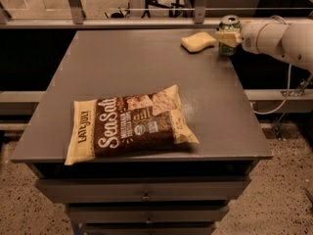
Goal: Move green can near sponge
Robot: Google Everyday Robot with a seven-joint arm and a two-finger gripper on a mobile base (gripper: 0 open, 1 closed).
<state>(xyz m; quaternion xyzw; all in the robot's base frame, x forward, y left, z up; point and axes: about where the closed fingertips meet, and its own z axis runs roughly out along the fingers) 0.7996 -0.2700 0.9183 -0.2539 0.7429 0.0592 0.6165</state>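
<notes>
The green can (pixel 229 24) is upright at the table's back right corner, just right of the pale yellow sponge (pixel 198 41), with a small gap between them. My gripper (pixel 227 37) reaches in from the right on a white arm (pixel 279 37) and is open around the green can, with one pale finger (pixel 225 37) across the can's front. The can's lower half is partly hidden by that finger. I cannot tell whether the can's base rests on the table.
A large brown-and-cream chip bag (pixel 129 123) lies flat near the front of the grey table (pixel 122 62). Drawers (pixel 144 195) sit below the tabletop. A railing (pixel 146 22) runs behind the table. A cable (pixel 279 102) hangs at the right.
</notes>
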